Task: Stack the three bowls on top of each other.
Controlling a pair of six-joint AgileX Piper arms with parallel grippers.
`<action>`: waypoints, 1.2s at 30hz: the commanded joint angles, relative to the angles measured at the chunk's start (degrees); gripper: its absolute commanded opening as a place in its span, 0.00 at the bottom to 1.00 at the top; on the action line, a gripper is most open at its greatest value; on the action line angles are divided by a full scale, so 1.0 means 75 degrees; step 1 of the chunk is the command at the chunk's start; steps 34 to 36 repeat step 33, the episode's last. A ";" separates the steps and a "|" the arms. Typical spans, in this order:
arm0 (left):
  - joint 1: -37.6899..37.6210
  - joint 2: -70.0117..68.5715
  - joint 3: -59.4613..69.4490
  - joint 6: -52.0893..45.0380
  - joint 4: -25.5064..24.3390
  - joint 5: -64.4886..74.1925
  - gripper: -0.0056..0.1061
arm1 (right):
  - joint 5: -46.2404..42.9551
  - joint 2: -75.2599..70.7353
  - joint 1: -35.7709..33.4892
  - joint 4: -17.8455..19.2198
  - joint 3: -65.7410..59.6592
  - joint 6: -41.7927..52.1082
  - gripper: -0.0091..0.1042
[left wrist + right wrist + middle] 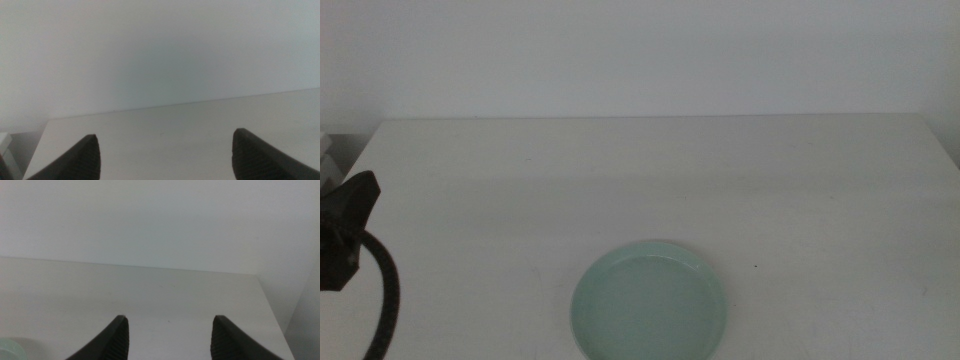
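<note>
While the mint green bowl (649,304) sits alone on the desk (720,180), the left gripper (162,157), jaws wide and empty, waits left of it; the right gripper (170,339), likewise parted and empty, glimpses its rim.

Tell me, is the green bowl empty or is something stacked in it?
Empty: the green bowl shows only its bare inside, sitting upright on the table.
</note>
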State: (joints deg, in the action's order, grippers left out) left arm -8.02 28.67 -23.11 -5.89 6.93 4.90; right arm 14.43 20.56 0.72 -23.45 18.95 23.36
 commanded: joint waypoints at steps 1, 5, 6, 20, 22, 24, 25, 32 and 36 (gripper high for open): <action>-0.0002 0.0002 -0.0091 0.0116 0.0060 -0.0592 0.84 | -0.0500 0.0034 0.0012 -0.0031 0.0164 0.0015 0.46; 0.0005 -0.0712 0.0376 0.0116 -0.0008 -0.0539 0.84 | -0.0498 -0.0357 0.0027 -0.0002 -0.0101 0.0015 0.46; 0.0005 -0.1006 0.0537 0.0116 -0.0008 -0.0539 0.84 | -0.0507 -0.0521 0.0027 0.0033 -0.0210 0.0015 0.46; 0.0005 -0.3966 0.3183 0.0116 -0.0030 -0.0116 0.84 | -0.0371 -0.2791 0.0020 0.0487 -0.2713 0.0015 0.46; 0.0005 -0.4039 0.3300 0.0116 -0.0030 0.0169 0.84 | -0.0188 -0.2887 0.0020 0.0510 -0.2695 0.0015 0.46; 0.0005 -0.4020 0.3279 0.0116 -0.0030 0.0506 0.84 | -0.0197 -0.2968 0.0020 0.0531 -0.2695 0.0015 0.46; 0.0005 -0.4020 0.3286 0.0116 -0.0030 0.0569 0.84 | -0.0242 -0.2999 0.0020 0.0523 -0.2695 0.0015 0.46; 0.0005 -0.4029 0.3286 0.0116 -0.0030 0.0640 0.84 | -0.0273 -0.3025 0.0020 0.0517 -0.2695 0.0015 0.46; -0.0002 -0.4029 0.3279 0.0116 -0.0030 0.0640 0.84 | -0.0273 -0.3025 0.0020 0.0517 -0.2695 0.0015 0.46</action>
